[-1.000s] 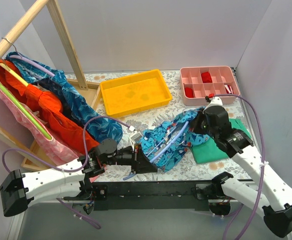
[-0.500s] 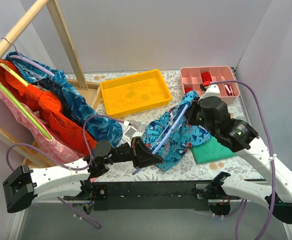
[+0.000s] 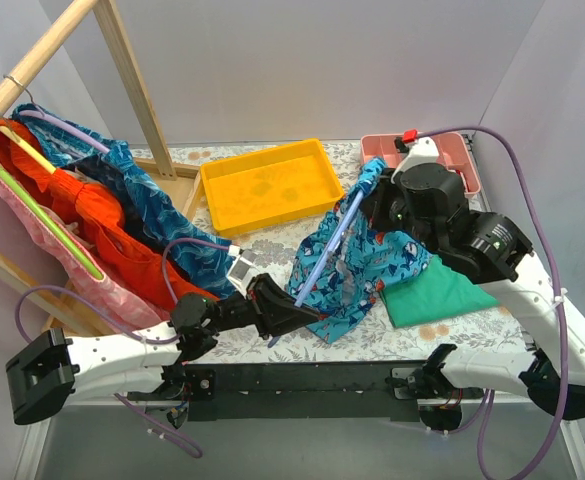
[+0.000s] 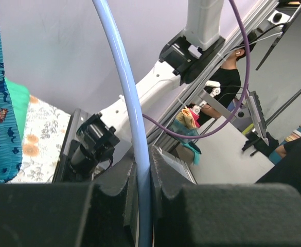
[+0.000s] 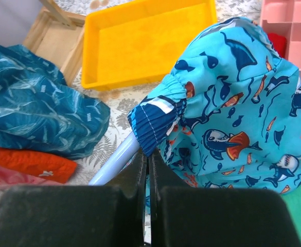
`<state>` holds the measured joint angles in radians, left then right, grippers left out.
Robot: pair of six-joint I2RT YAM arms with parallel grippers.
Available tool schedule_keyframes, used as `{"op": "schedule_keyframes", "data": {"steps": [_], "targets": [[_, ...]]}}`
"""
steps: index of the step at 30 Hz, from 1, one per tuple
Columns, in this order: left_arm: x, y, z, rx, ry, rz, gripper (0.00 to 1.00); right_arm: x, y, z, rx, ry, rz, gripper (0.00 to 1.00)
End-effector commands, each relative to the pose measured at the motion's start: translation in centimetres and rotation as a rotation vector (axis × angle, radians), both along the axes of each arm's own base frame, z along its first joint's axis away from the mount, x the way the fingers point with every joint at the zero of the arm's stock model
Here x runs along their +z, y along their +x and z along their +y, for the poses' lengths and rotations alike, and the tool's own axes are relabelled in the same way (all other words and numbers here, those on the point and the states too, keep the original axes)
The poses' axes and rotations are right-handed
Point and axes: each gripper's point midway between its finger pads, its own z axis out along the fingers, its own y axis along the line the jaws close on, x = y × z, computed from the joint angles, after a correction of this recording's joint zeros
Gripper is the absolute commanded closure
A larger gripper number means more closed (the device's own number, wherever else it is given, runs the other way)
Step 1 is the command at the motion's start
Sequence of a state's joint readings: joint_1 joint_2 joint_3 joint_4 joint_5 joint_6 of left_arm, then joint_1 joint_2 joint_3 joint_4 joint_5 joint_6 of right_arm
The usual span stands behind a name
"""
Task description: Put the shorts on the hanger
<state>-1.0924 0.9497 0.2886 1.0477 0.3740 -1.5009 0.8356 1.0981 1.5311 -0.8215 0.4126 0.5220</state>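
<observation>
The turquoise printed shorts [image 3: 367, 265] hang lifted above the middle of the table. My right gripper [image 3: 370, 207] is shut on their dark-blue gathered waistband [image 5: 158, 126] and holds that edge up. The thin light-blue hanger [image 3: 330, 250] slants from my left gripper [image 3: 297, 318] up to the raised waistband and runs under the fabric. My left gripper [image 4: 143, 177] is shut on the hanger's bar [image 4: 131, 103]. In the right wrist view the hanger [image 5: 114, 162] pokes out below the shorts [image 5: 237, 103], beside my right gripper [image 5: 148, 162]. The hanger's metal hook is hidden.
A yellow tray [image 3: 270, 185] lies behind the shorts, a pink compartment box [image 3: 450, 150] at the back right. A plain green folded cloth [image 3: 442, 295] lies under the right arm. A wooden rack [image 3: 32, 65] on the left carries several garments, a teal-patterned one [image 3: 177, 235] spilling onto the table.
My right gripper has risen and moved back and left, pulling the shorts' waistband up. My left gripper has tilted the hanger more steeply under the fabric.
</observation>
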Motion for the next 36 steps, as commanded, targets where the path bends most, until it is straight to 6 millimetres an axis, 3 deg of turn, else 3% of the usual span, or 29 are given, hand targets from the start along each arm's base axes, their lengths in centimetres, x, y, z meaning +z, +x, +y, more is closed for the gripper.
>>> {"op": "schedule_keyframes", "data": {"steps": [1,6,9,14,15,18,21,25,30,32,36], "targets": [[3.0,0.3,1.3,0.076,-0.1,-0.096,1.0,3.3,-1.8,2.9,0.096,0.022,-0.037,0.99],[3.3,0.5,2.0,0.111,-0.111,-0.107,1.0,5.4,-3.8,5.6,0.152,-0.024,-0.063,0.99],[3.6,0.8,2.6,0.145,-0.124,-0.103,1.0,5.5,-4.0,5.3,0.131,-0.064,-0.07,0.99],[4.1,0.8,3.5,0.171,-0.14,-0.122,1.0,2.2,-1.7,0.1,-0.038,-0.166,-0.024,0.99],[4.5,0.7,3.6,0.174,-0.146,-0.131,1.0,0.6,0.3,-1.8,-0.111,-0.183,0.004,0.99],[5.4,0.7,3.9,0.185,-0.163,-0.155,1.0,-0.2,1.3,-3.1,-0.134,-0.197,0.025,0.99],[5.9,0.9,4.1,0.208,-0.174,-0.166,1.0,-1.7,1.5,-2.3,-0.112,-0.248,0.082,0.99],[6.4,1.0,4.0,0.214,-0.178,-0.185,1.0,-2.1,1.0,-0.7,-0.055,-0.23,0.094,0.99],[5.3,1.3,3.0,0.199,-0.147,-0.173,1.0,0.2,-0.6,1.0,0.021,-0.153,0.043,0.99],[5.1,1.3,2.8,0.194,-0.145,-0.166,1.0,0.4,-0.9,0.8,0.025,-0.146,0.029,0.98],[4.4,1.7,2.2,0.199,-0.119,-0.156,1.0,0.1,-1.2,0.5,0.022,-0.115,0.019,0.8]]}}
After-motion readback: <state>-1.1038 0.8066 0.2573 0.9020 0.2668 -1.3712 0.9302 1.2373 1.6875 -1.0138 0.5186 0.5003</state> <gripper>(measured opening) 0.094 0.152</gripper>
